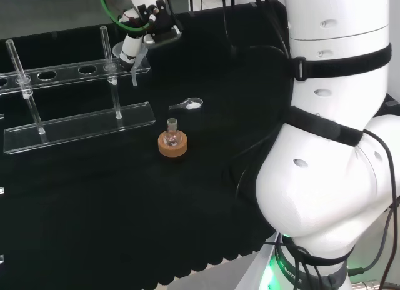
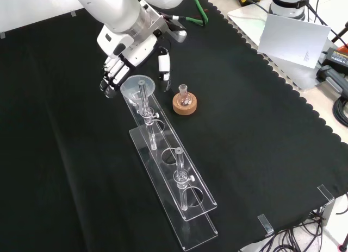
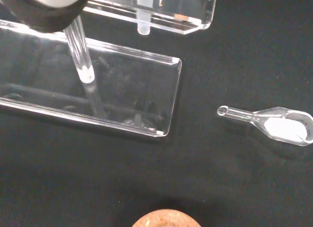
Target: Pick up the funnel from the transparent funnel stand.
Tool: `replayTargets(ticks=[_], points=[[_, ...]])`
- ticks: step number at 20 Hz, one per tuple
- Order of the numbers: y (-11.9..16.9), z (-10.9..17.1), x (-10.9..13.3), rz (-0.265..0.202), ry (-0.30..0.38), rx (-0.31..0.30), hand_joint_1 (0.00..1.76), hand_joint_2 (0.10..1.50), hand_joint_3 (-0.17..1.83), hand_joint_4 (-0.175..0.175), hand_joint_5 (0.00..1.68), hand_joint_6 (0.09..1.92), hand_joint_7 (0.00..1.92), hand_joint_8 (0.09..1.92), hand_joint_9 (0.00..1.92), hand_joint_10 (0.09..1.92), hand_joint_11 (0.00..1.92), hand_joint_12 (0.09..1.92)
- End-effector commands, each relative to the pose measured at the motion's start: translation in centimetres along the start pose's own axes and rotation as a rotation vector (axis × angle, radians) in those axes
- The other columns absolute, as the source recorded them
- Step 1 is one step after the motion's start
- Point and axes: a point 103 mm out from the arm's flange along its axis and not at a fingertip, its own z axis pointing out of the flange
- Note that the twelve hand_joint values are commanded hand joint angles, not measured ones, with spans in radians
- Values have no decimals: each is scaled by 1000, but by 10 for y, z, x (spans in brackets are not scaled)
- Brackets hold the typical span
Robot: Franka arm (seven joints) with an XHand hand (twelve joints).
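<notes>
Funnel [image 2: 137, 87] first: it is clear, with a wide round cup on top and a thin stem [image 3: 80, 56] pointing down, and it sits in the end hole of the clear stand [image 2: 174, 170]. In the front view that end is the far one, nearest the arm.

The hand [image 2: 117, 64] is black and white and is right at the funnel. In the front view its fingers [image 2: 111, 75] curl down just behind and to the left of the cup, and the thumb [image 2: 162, 67] hangs on the other side, so the cup is between them. I cannot tell if they touch the funnel or squeeze it.

The stand has a flat base plate [image 3: 127, 100], a top bar with a row of round holes, and two thin upright posts. The funnel's stem hangs above the base plate.

Near the stand, on the black cloth [image 2: 261, 132], a small round flask [image 2: 184, 94] stands upright in a cork ring [image 2: 184, 105]. In the head view, a little clear scoop [image 1: 187, 104] with something white in it lies between the flask and the funnel end of the stand.
</notes>
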Motion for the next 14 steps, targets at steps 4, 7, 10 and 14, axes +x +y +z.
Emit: replayTargets(ticks=[4, 7, 10, 14], points=[[6, 4, -1, 5, -5, -3, 769, 756, 108, 59, 17, 87, 27, 87, 0, 861, 188, 1560], [4, 5, -14, -2, -2, -2, 767, 754, 119, 55, 35, 87, 46, 87, 0, 900, 192, 1561], [6, 5, -12, 19, 14, -2, 765, 754, 125, 52, 50, 87, 65, 87, 10, 921, 194, 1561], [7, 7, -15, -1, 8, 1, 765, 759, 134, 45, 86, 87, 96, 87, 27, 932, 200, 1561]])
